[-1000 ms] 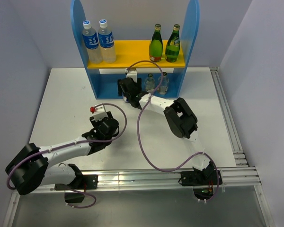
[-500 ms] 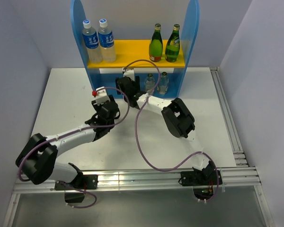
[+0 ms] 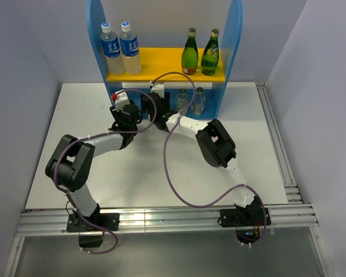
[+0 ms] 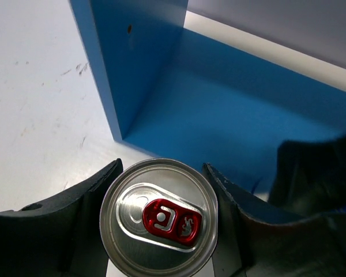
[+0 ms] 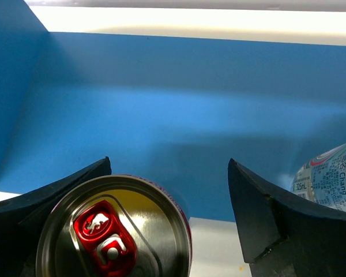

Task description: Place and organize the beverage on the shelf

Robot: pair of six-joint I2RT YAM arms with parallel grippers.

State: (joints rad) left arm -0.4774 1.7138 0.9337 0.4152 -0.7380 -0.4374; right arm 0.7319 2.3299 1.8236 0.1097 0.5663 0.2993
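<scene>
The left gripper (image 4: 160,190) is clamping a can (image 4: 161,231) upright at the near left corner of the shelf (image 3: 233,46), by its left panel. The right gripper (image 5: 168,167), jaws wide, is straddling a second can (image 5: 112,231) in the lower bay, with one finger touching it and the other standing apart. A clear bottle (image 5: 328,179) is standing to the right.

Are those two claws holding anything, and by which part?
The left gripper clamps a can by its sides, near the top. The right gripper stands open around a second can, ungripped.
</scene>
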